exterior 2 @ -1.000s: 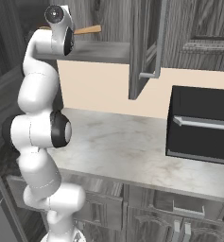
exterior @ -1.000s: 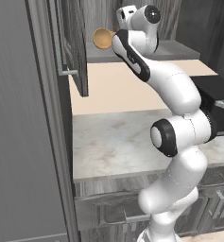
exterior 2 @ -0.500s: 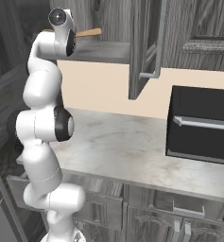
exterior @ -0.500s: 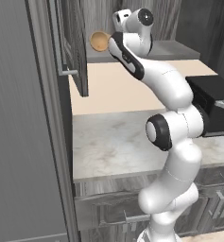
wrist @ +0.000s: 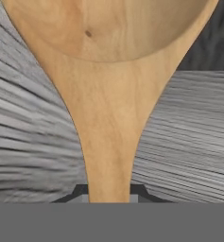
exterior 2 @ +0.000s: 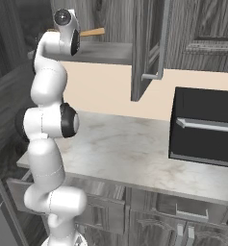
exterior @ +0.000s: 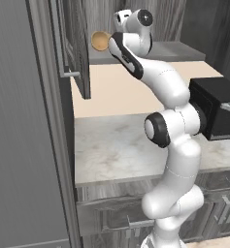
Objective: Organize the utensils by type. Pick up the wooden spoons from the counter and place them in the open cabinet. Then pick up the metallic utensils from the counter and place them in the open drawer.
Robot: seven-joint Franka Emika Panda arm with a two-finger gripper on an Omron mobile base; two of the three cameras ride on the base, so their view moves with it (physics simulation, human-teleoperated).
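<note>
Evenly lit, soft and flat, without glare. Faint shadow under the cabinet [exterior: 77, 58]. Slightly soft, blurred grain up close behind the wooden spoon [wrist: 108, 118].

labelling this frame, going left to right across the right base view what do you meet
robot arm → wooden spoon handle sticking out beside the hand at shelf height → open cabinet door → black drawer-fronted appliance on the counter

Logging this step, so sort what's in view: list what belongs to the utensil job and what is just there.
Part of the job:
- wooden spoon, held in the gripper
- open cabinet with its pale shelf
- counter

Just there:
- black appliance on the counter
- low cupboards
</note>
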